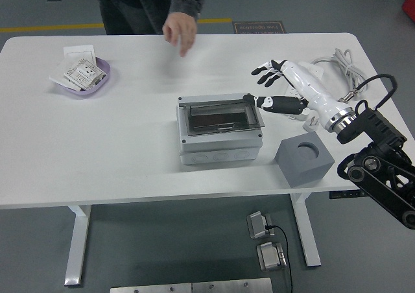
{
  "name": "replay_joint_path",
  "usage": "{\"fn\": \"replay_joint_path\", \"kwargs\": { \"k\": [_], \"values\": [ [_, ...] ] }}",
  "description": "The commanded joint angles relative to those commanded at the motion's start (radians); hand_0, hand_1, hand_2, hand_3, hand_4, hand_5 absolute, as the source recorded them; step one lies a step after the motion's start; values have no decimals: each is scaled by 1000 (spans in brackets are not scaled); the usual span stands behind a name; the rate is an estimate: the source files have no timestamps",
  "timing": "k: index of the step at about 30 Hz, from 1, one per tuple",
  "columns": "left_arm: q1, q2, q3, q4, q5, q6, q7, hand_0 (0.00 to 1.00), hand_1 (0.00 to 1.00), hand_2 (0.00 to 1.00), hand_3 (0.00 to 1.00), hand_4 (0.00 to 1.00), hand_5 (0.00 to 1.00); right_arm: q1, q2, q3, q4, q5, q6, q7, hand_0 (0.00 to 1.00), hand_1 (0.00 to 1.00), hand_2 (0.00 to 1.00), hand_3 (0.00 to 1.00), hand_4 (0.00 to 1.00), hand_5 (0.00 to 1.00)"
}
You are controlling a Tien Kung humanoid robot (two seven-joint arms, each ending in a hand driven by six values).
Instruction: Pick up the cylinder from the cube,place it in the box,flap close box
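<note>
One hand [275,85] of mine shows, the right, fingers spread and holding nothing, just right of the box [220,131], whose flap lies shut. I can't see the cylinder; the cube [305,159] stands beside the box on the surface [117,150].

The white worktop [117,144] is carrying a grey box [219,132] with its clear flap lying shut, sitting near the middle. A grey cube [304,159] with a round hole on top is resting just beside it on the right. A lilac bowl [83,77] of packets is sitting at the far left, and a white power strip [319,72] with coiled cable is lying at the far right.
</note>
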Motion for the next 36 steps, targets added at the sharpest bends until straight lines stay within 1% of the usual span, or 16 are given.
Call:
{"fn": "replay_joint_path", "kwargs": {
  "k": [2,5,8,12,15,16,21,22,25,27,28,33,34,36],
  "values": [
    [0,-1,-6,0,4,0,0,622,646,602,617,642,164,-51,16,66,-11,52,-26,44,671,529,589,682,940,635],
    [0,-2,-13,-1,9,0,0,622,647,602,617,642,164,-125,41,160,-35,148,-42,109,664,513,580,666,943,643],
    [2,-3,-18,0,13,0,0,622,647,602,617,642,164,-191,70,238,-68,256,-40,169,664,513,580,666,943,643],
    [4,0,-23,0,17,0,0,622,646,602,618,642,164,-240,107,316,-105,387,-21,204,673,514,573,665,943,649],
    [5,2,-27,0,21,0,0,622,646,602,618,642,164,-253,127,347,-118,478,3,208,673,514,573,665,943,649],
    [5,3,-28,0,22,0,0,622,647,602,618,642,164,-254,131,354,-121,511,18,204,686,533,581,676,943,653],
    [4,6,-42,0,33,0,0,622,647,602,618,642,164,-254,139,368,-121,644,99,166,686,533,581,676,943,653],
    [4,6,-46,0,35,0,0,622,647,602,618,642,165,-254,140,369,-119,667,114,159,753,633,657,717,951,651],
    [6,5,-57,-1,41,0,0,622,647,602,618,642,165,-254,144,374,-111,733,152,141,753,633,657,717,951,651],
    [7,3,-62,-1,43,0,0,622,647,602,618,642,165,-254,146,376,-104,758,165,133,753,633,657,717,951,651],
    [7,2,-64,0,43,0,0,623,647,602,618,643,167,-254,147,377,-100,763,170,129,852,731,761,799,998,669],
    [6,0,-75,-1,46,-1,0,623,647,602,618,643,167,-256,147,387,-83,761,176,120,852,731,761,799,998,669],
    [6,0,-77,-1,47,-1,0,623,647,602,617,643,169,-257,146,390,-81,760,175,120,880,772,761,826,998,579],
    [5,1,-81,-1,48,-1,0,623,647,602,617,643,169,-258,144,395,-78,762,175,120,880,772,761,826,998,579]
  ]
}}
